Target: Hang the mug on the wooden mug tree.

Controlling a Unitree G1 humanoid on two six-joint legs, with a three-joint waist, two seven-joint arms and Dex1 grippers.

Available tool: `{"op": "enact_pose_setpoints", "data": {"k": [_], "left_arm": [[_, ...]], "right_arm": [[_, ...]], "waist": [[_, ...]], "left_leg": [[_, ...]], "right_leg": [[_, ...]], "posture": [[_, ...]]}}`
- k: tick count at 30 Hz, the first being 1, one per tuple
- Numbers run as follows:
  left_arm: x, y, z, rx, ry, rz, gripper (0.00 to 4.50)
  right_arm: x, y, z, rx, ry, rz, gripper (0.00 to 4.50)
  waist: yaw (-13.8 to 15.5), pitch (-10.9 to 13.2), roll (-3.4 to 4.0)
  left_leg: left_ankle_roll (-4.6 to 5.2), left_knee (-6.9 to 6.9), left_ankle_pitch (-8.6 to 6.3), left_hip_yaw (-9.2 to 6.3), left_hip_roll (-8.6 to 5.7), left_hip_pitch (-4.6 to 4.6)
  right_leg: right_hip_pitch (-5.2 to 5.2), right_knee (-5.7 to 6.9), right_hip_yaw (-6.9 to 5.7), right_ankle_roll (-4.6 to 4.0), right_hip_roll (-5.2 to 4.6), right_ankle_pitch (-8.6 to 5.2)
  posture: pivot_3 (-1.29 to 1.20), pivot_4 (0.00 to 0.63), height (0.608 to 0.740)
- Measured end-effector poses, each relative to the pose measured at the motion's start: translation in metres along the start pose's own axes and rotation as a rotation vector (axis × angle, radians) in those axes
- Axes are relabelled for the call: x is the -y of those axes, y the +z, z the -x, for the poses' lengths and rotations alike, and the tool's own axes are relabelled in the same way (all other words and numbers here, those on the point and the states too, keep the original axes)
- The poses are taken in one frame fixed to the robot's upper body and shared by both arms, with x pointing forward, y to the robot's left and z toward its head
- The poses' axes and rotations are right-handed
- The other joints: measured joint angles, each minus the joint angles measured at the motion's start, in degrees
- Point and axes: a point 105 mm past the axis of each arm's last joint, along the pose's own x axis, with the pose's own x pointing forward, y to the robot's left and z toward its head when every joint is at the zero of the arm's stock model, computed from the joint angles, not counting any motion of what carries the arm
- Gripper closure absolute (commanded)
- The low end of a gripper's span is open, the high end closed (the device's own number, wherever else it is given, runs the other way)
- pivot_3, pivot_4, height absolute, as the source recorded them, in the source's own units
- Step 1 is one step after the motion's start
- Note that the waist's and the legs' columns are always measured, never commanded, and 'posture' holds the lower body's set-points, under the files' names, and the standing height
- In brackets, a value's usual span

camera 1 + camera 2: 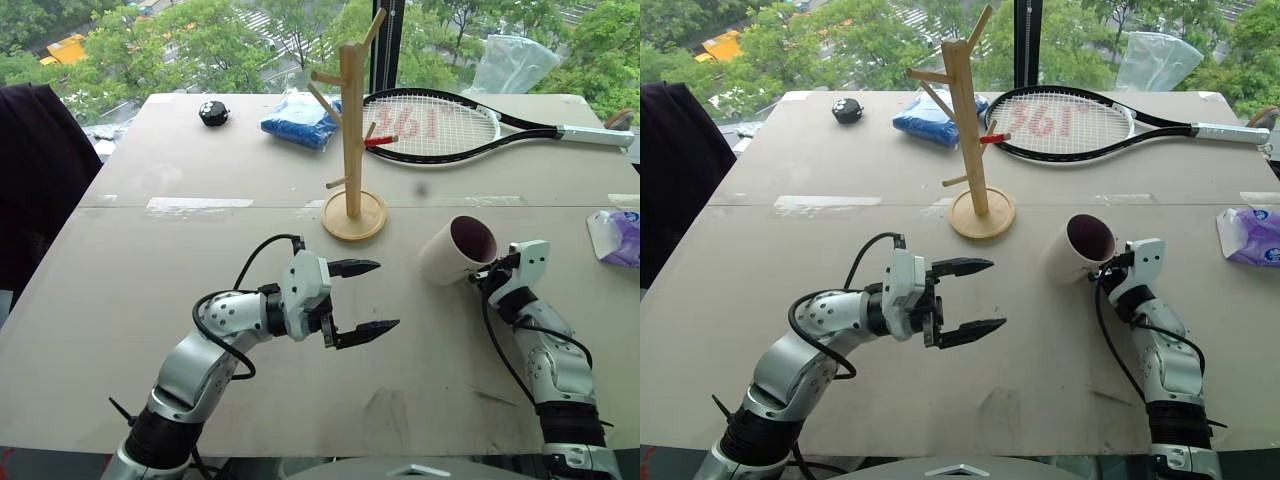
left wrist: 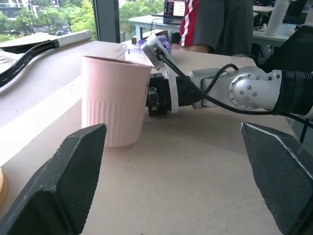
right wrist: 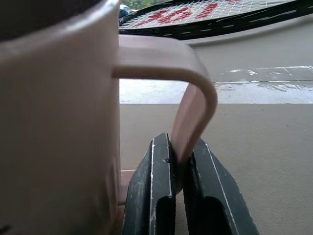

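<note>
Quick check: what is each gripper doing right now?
Left gripper: open, holding nothing, above the table.
Right gripper: shut on the handle of the mug.

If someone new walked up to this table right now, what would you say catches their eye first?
Probably the wooden mug tree standing upright mid-table, its pegs bare, with a tennis racket lying just behind it. Next, the mug near the table's right side, tilted, with the right tool shut on its loop handle. The left tool hovers open over the near table, pointing toward the mug.
</note>
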Motion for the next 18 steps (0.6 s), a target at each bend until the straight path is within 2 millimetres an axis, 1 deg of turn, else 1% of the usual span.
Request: {"op": "enact_pose_setpoints", "data": {"k": [5, 6, 8, 9, 10, 11, 13, 14, 15, 16, 18], "left_arm": [[-0.004, 0.001, -0.001, 0.014, 0.037, -0.011, 0.0], [-0.01, 0.005, -0.001, 0.051, 0.086, -0.013, 0.0], [-0.021, 0.009, 0.001, 0.105, 0.18, -0.012, 0.0], [-0.022, 0.01, 0.002, 0.116, 0.194, -0.013, 0.0], [-0.024, 0.011, 0.005, 0.147, 0.238, -0.005, 0.0], [-0.025, 0.009, 0.007, 0.182, 0.289, 0.018, 0.0], [-0.024, 0.005, 0.01, 0.209, 0.344, 0.042, 0.0], [-0.026, 0.006, 0.012, 0.233, 0.382, 0.051, 0.0], [-0.028, 0.008, 0.013, 0.255, 0.41, 0.052, 0.0], [-0.03, 0.01, 0.014, 0.271, 0.439, 0.047, 0.0], [-0.033, 0.01, 0.016, 0.278, 0.475, 0.035, 0.0]], "right_arm": [[0.0, 0.002, -0.001, -0.022, 0.022, 0.067, 4.41], [-0.005, 0.012, -0.005, -0.03, 0.077, 0.152, 4.41], [-0.02, 0.049, -0.018, 0.031, 0.189, 0.294, 4.41], [-0.023, 0.054, -0.02, 0.039, 0.21, 0.316, 4.41], [-0.031, 0.064, -0.025, 0.027, 0.262, 0.389, 4.41], [-0.038, 0.078, -0.03, 0.014, 0.317, 0.499, 4.41], [-0.048, 0.103, -0.035, 0.027, 0.374, 0.614, 4.41], [-0.056, 0.116, -0.037, 0.041, 0.429, 0.681, 4.41], [-0.064, 0.125, -0.038, 0.053, 0.477, 0.733, 4.41], [-0.073, 0.13, -0.039, 0.052, 0.531, 0.783, 4.41], [-0.084, 0.131, -0.04, 0.031, 0.605, 0.842, 4.41]], "waist": [[0.0, 0.0, 0.03], [0.0, 0.1, 0.06], [-0.2, 0.1, 0.01], [-0.2, 0.1, 0.0], [-0.4, 0.2, 0.05], [-0.5, 0.2, 0.12], [-0.5, 0.3, -0.02], [-0.4, 0.3, -0.05], [-0.2, 0.3, -0.09], [0.0, 0.3, -0.11], [0.2, 0.4, -0.17]], "left_leg": [[0.0, 0.0, 0.0, 0.02, 0.0, 0.0], [0.0, 0.0, 0.0, 0.03, -0.01, -0.01], [0.0, 0.0, 0.0, -0.08, -0.01, 0.02], [0.0, 0.0, 0.0, -0.09, -0.01, 0.03], [0.0, 0.0, 0.0, -0.07, -0.01, 0.04], [0.0, 0.0, 0.0, -0.04, -0.01, 0.02], [0.0, 0.01, 0.0, -0.06, -0.04, -0.05], [0.0, 0.01, 0.0, -0.05, -0.04, -0.08], [0.0, 0.01, 0.0, -0.06, -0.03, -0.08], [0.0, 0.01, 0.0, -0.07, -0.03, -0.09], [0.0, 0.02, 0.0, -0.05, -0.04, -0.11]], "right_leg": [[-0.01, 0.0, 0.01, 0.0, 0.0, 0.0], [-0.05, 0.0, 0.06, 0.01, -0.02, 0.01], [-0.08, 0.03, 0.12, -0.01, 0.1, 0.02], [-0.1, 0.03, 0.15, -0.01, 0.14, 0.02], [-0.12, 0.03, 0.23, -0.01, 0.14, 0.02], [-0.21, 0.04, 0.39, -0.01, 0.12, 0.02], [-0.27, 0.01, 0.38, -0.01, 0.13, 0.02], [-0.31, -0.02, 0.36, -0.01, 0.15, 0.02], [-0.31, -0.03, 0.33, -0.01, 0.15, 0.02], [-0.31, -0.04, 0.31, -0.01, 0.16, 0.02], [-0.3, -0.05, 0.32, -0.01, 0.15, 0.02]], "posture": [[0.0, 0.15, 0.74], [0.0, 0.15, 0.74], [0.0, 0.15, 0.74], [0.0, 0.15, 0.74], [0.0, 0.15, 0.74], [0.0, 0.15, 0.74], [0.0, 0.15, 0.74], [0.0, 0.15, 0.74], [0.0, 0.15, 0.74], [0.0, 0.15, 0.74], [0.0, 0.15, 0.74]]}}
